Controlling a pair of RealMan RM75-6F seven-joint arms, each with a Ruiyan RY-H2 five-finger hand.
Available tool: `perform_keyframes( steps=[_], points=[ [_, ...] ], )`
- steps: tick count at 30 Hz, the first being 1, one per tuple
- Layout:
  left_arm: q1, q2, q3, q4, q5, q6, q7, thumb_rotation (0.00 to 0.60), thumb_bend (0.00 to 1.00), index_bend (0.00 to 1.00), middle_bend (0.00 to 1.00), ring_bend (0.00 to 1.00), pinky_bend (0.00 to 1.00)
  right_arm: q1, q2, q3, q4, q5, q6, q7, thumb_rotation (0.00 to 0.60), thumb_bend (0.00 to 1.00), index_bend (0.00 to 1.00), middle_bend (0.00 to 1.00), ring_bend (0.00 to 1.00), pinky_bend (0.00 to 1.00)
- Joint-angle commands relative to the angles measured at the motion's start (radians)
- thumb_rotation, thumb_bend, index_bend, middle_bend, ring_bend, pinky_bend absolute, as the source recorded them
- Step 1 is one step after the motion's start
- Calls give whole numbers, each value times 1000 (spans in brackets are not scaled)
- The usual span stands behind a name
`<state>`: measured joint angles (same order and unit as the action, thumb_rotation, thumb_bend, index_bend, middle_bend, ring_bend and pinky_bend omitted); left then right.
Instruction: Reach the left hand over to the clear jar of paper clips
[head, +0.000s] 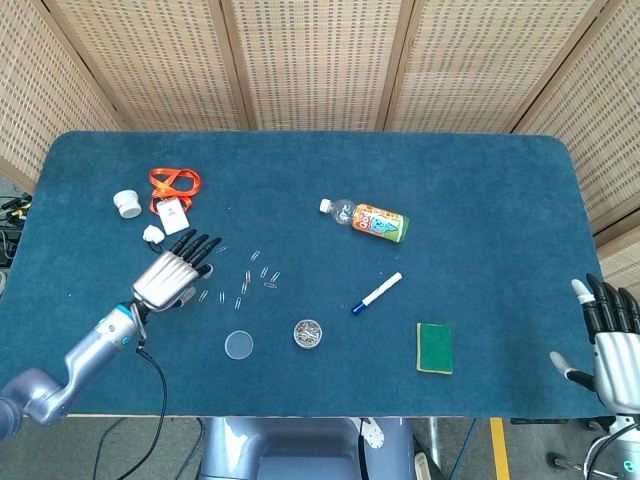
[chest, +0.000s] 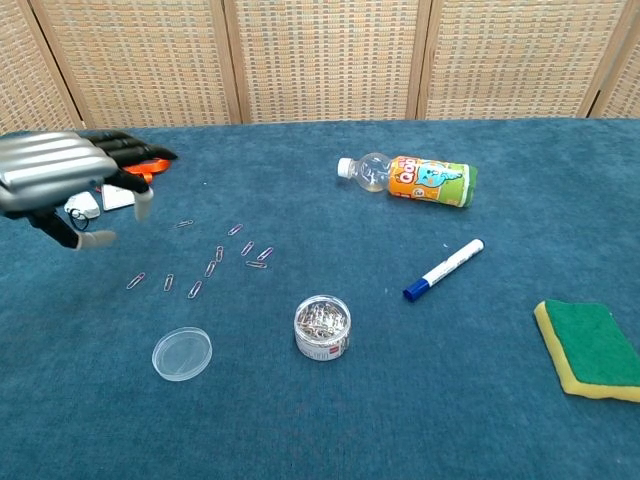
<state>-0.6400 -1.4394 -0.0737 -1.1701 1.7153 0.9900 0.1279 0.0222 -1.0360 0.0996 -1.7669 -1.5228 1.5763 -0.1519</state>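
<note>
The clear jar of paper clips (head: 308, 333) stands open and upright near the front edge of the blue surface (head: 480, 200), its round lid (head: 238, 345) lying flat just to its left. Loose paper clips (head: 245, 277) are scattered behind the lid. The left hand (head: 172, 272) hovers above the surface left of those clips, fingers spread, empty, well apart from the jar. The right hand (head: 612, 342) hangs off the surface's right front corner, fingers apart, holding nothing.

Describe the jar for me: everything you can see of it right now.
The jar is small, round and clear, plastic by the look of it, standing upright and open on the blue table near the front edge. It is packed with paper clips. Its lid lies flat to its left, apart from it. Nothing touches the jar; the left hand is well off to its left.
</note>
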Motion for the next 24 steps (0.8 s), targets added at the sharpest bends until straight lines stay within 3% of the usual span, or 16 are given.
perform_keyframes(
  steps=[1, 7, 24],
  points=[
    [-34, -48, 40, 66, 41, -3, -1, 600, 369, 433, 0, 0, 0, 2, -1, 0, 2, 2, -3, -1, 600, 0, 0, 0, 0, 0],
    [-66, -98, 87, 163, 90, 10, 14, 600, 371, 445, 0, 0, 0, 5, -4, 3, 2, 12, -8, -7, 600, 0, 0, 0, 0, 0],
    [-106, -221, 139, 336, 83, 10, 9, 600, 394, 445, 0, 0, 0, 8, -10, 3, 2, 23, -11, -25, 600, 0, 0, 0, 0, 0]
  ],
)
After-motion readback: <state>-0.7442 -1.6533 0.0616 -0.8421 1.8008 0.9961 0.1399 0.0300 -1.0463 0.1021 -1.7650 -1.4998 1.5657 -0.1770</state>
